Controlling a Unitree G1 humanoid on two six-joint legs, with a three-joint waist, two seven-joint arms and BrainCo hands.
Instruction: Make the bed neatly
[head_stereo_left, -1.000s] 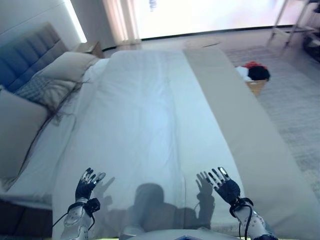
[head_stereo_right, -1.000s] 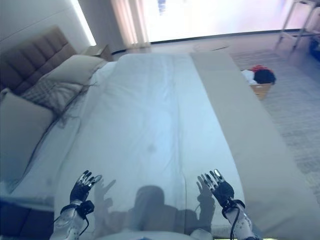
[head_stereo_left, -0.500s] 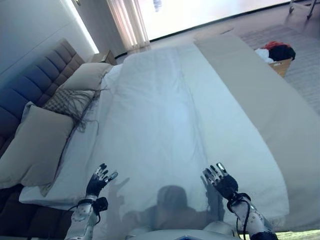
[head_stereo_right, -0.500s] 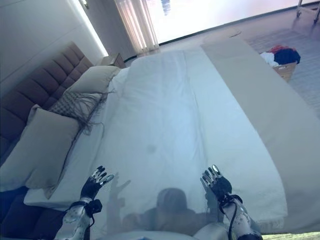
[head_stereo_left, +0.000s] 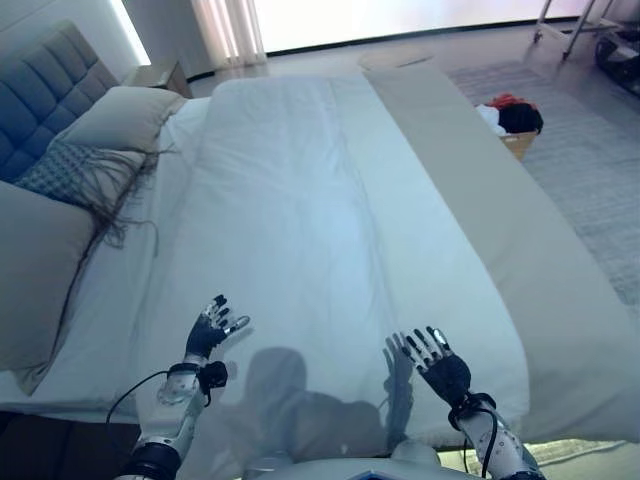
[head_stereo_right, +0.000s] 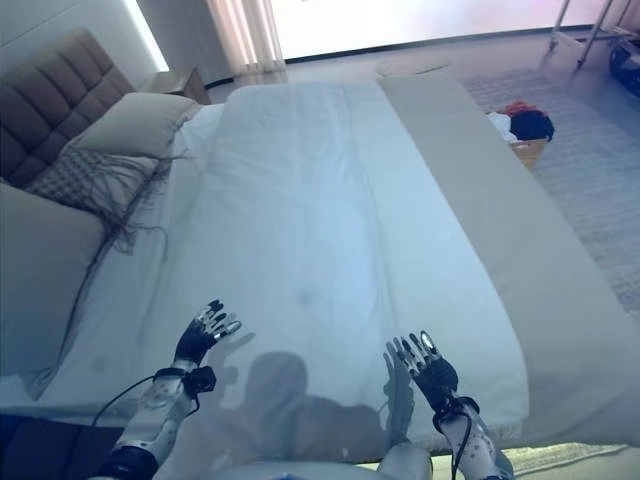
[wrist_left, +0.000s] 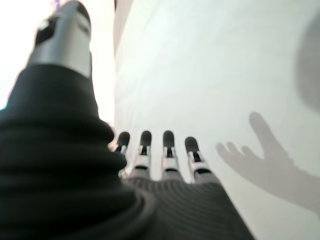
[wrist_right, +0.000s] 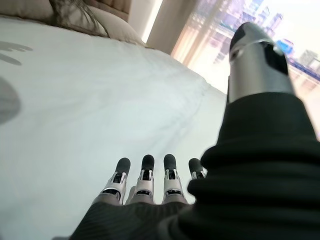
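— Covering most of the bed, the white duvet (head_stereo_left: 300, 220) is judged soft and light; where should it be taken?
— At its near edge. The left hand (head_stereo_left: 212, 330) and right hand (head_stereo_left: 438, 365) are held above it, fingers spread, nothing grasped. Pillows (head_stereo_left: 110, 125) lie beyond.

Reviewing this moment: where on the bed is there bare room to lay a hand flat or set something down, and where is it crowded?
The white duvet is bare from the left hand and right hand, both open above it, up to the far end. The beige bed runner beside it is also clear. The headboard side is crowded: large pillow, fringed cushion, far pillow.
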